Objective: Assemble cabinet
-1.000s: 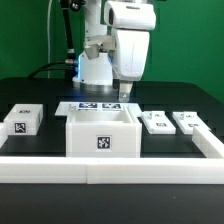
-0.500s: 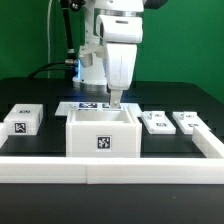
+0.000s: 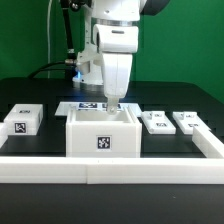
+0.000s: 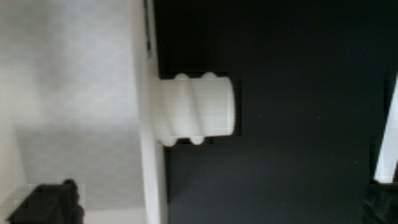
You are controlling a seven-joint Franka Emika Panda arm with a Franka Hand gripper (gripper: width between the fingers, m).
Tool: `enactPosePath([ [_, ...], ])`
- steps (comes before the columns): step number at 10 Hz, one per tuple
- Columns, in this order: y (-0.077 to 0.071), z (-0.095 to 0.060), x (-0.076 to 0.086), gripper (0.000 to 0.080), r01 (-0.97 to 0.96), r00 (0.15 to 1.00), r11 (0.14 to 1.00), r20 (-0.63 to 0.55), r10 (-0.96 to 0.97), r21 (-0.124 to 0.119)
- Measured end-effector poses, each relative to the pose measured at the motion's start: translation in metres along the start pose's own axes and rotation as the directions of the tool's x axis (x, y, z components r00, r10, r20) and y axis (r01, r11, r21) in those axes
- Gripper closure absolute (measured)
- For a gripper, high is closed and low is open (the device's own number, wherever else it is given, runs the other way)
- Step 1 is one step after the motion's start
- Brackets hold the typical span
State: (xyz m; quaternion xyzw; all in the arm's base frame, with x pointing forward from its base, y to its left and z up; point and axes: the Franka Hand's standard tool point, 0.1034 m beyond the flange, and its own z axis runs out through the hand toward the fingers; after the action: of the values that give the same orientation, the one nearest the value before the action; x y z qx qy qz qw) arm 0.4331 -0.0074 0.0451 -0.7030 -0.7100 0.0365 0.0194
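Note:
The cabinet [image 3: 100, 131], a big white open-topped box with a tag on its front, stands mid-table. My gripper [image 3: 112, 104] hangs straight down at the cabinet's back wall, fingertips at rim height. In the wrist view the cabinet's wall [image 4: 80, 110] shows as a white face with a thin edge, and a ribbed white knob [image 4: 196, 107] sticks out of it over the black table. My gripper [image 4: 222, 190] is open and holds nothing. One dark finger [image 4: 48, 205] is on the white side of the wall and the other [image 4: 390, 150] is on the black side.
A small white tagged block [image 3: 22, 120] lies at the exterior view's left. Two small tagged blocks [image 3: 155, 122] [image 3: 186, 122] lie at its right. The marker board [image 3: 88, 106] lies behind the cabinet. A white rail [image 3: 110, 166] borders the table's front and right.
My gripper has moved toward the exterior view's left and come down, from beside the cabinet's back right corner to its back wall. The parts on the table have not moved.

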Motion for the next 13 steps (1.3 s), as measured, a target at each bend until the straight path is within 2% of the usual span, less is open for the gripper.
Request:
enactPosePath([
  [4,-0.003,0.018,0.004,0.0001,0.002,1.0,0.999,-0.007,-0.002,0.032],
  [7,-0.003,0.02,0.005,0.0001,-0.003,1.0,0.999,-0.007,0.003,0.038],
  [9,-0.002,0.02,0.004,0.0245,-0.004,1.0,0.999,-0.007,0.004,0.038],
  [10,-0.002,0.02,0.004,0.0245,-0.004,1.0,0.999,-0.007,0.005,0.039],
  [11,-0.002,0.02,0.004,0.0428,-0.004,1.0,0.999,-0.007,0.005,0.039],
  [12,-0.002,0.02,0.004,0.0563,-0.005,1.0,0.999,-0.007,0.005,0.039],
  [13,-0.002,0.021,0.004,0.0563,-0.005,1.0,0.999,-0.007,0.005,0.039],
])
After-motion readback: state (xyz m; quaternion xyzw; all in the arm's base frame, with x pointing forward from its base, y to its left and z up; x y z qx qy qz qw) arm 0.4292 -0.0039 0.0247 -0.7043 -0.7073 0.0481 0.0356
